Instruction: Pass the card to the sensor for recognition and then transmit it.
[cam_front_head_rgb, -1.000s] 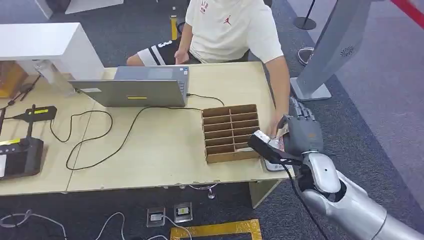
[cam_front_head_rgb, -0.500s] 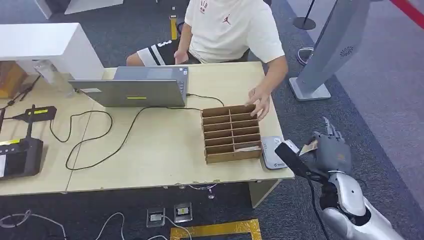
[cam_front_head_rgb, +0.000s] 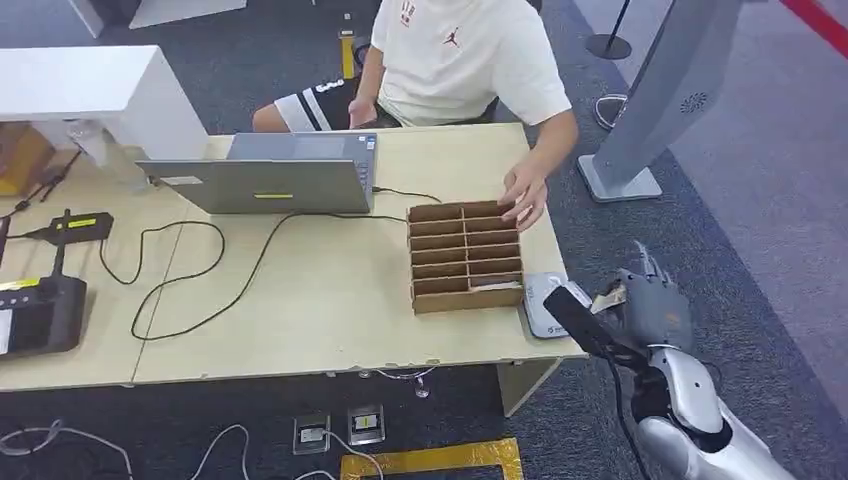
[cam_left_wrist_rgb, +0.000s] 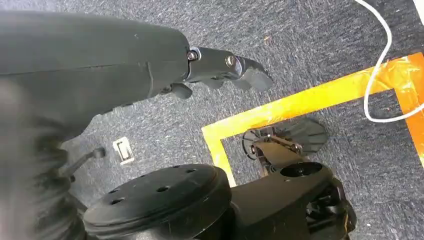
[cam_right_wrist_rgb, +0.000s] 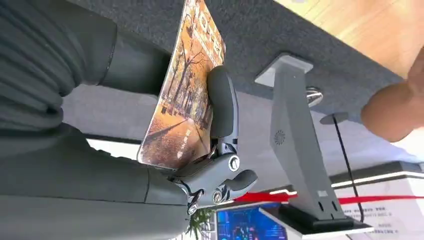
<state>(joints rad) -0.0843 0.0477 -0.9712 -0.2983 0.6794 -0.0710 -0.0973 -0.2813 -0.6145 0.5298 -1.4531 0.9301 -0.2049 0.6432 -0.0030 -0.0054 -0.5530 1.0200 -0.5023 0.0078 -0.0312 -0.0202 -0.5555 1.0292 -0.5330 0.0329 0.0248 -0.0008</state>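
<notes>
**Card in right hand, off the tabletop's right edge**

Right hand (cam_front_head_rgb: 655, 305) is near-right, over the carpet just past the tabletop (cam_front_head_rgb: 330, 300) edge, fingers up. It pinches the card (cam_right_wrist_rgb: 185, 95) between thumb and fingers; the card face shows an autumn tree print. In the head view the card (cam_front_head_rgb: 612, 297) peeks out on the hand's left side, close to the grey sensor pad (cam_front_head_rgb: 543, 303), not touching it as far as I can tell.

Left hand (cam_left_wrist_rgb: 225, 70) hangs low over the carpet near yellow floor tape (cam_left_wrist_rgb: 300, 102), holding nothing, fingers loosely curled; apart or together, cannot tell.

Sensor pad lies flat on the tabletop's near-right corner, just right of the cardboard divider box (cam_front_head_rgb: 465, 257). One slot near the box's near-right holds something pale.

Farther back: a person's hand (cam_front_head_rgb: 522, 192) rests on the box's far-right corner. Laptop (cam_front_head_rgb: 270, 180) sits far-left of the box, black cable (cam_front_head_rgb: 200, 270) looping across the tabletop. A black device (cam_front_head_rgb: 40, 312) sits at the left edge.
</notes>
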